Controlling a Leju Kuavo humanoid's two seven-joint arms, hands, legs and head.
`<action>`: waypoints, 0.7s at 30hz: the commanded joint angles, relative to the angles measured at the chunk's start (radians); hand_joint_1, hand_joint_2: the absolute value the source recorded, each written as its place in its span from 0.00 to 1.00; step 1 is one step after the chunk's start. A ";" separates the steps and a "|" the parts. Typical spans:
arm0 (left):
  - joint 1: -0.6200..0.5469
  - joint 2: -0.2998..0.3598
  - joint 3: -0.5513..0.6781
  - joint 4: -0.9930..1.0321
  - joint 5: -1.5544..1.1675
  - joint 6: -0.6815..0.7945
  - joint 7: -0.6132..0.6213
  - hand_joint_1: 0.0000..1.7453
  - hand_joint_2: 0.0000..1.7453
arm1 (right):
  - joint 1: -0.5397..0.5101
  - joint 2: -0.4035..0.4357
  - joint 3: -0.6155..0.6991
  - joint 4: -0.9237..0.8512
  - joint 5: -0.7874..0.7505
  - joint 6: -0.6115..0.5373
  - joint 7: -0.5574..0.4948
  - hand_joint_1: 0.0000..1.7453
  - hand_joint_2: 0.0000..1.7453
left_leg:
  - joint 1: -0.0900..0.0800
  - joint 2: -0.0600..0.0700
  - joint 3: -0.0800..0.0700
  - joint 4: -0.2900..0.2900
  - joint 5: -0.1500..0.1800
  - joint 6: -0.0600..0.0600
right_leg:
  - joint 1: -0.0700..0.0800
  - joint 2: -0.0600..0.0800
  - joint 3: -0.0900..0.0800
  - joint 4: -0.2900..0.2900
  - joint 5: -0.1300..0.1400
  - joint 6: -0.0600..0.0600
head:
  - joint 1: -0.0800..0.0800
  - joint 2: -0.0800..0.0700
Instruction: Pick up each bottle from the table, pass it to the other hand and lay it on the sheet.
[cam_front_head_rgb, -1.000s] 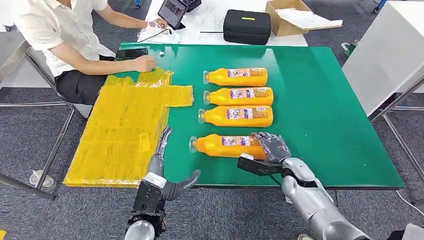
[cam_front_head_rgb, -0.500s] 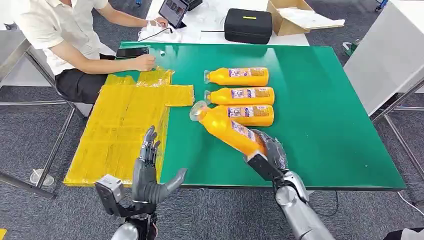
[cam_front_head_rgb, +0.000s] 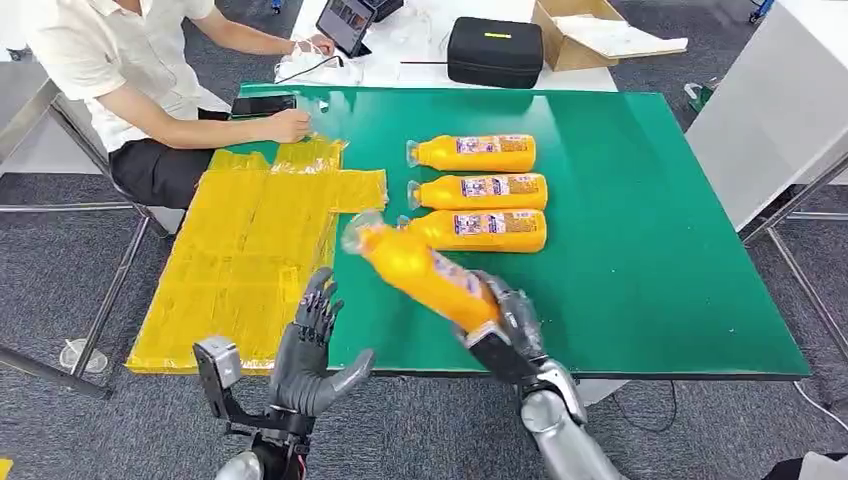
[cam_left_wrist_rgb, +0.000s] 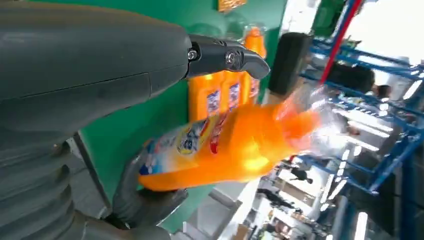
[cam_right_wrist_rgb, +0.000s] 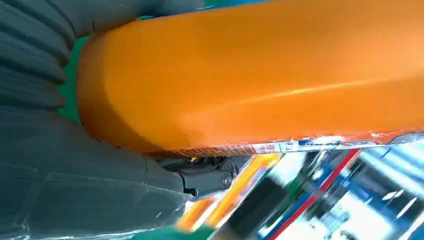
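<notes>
Nearest, the left hand (cam_front_head_rgb: 310, 355) is raised palm-up at the table's front edge, fingers spread, holding nothing. Beside it the right hand (cam_front_head_rgb: 505, 325) grasps the base of an orange bottle (cam_front_head_rgb: 420, 270), tilted above the green table (cam_front_head_rgb: 640, 230), cap toward the yellow sheet (cam_front_head_rgb: 250, 250). Three bottles (cam_front_head_rgb: 480, 192) lie beyond.

The head view looks forward and down from high on the robot over the table (cam_front_head_rgb: 620, 250), arms entering at the bottom of the frame. Both wrist views sit close behind their own hands, turned sideways. All three share the lifted bottle (cam_front_head_rgb: 425, 272) (cam_left_wrist_rgb: 235, 147) (cam_right_wrist_rgb: 260, 70).
</notes>
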 joint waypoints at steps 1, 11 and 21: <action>-0.085 -0.002 -0.002 0.168 0.004 -0.012 0.017 0.00 1.00 | -0.045 0.020 0.213 0.041 0.003 0.032 -0.003 1.00 1.00 | 0.000 0.003 0.007 -0.001 -0.003 0.000 | 0.001 0.002 0.007 -0.001 -0.002 -0.003 | 0.000 0.000; -0.126 -0.024 0.013 0.202 -0.030 0.015 0.002 0.00 1.00 | -0.058 -0.007 0.316 0.037 0.077 -0.036 -0.024 0.95 1.00 | 0.000 0.001 0.005 0.000 -0.002 0.000 | 0.001 0.000 0.005 0.000 -0.002 -0.002 | 0.000 0.000; -0.126 -0.035 0.042 0.142 0.114 -0.108 -0.005 0.00 1.00 | -0.066 0.012 0.314 0.106 -0.067 0.093 -0.038 1.00 1.00 | 0.000 0.002 0.005 0.000 -0.002 0.001 | 0.001 0.000 0.005 -0.001 -0.002 -0.002 | 0.000 0.000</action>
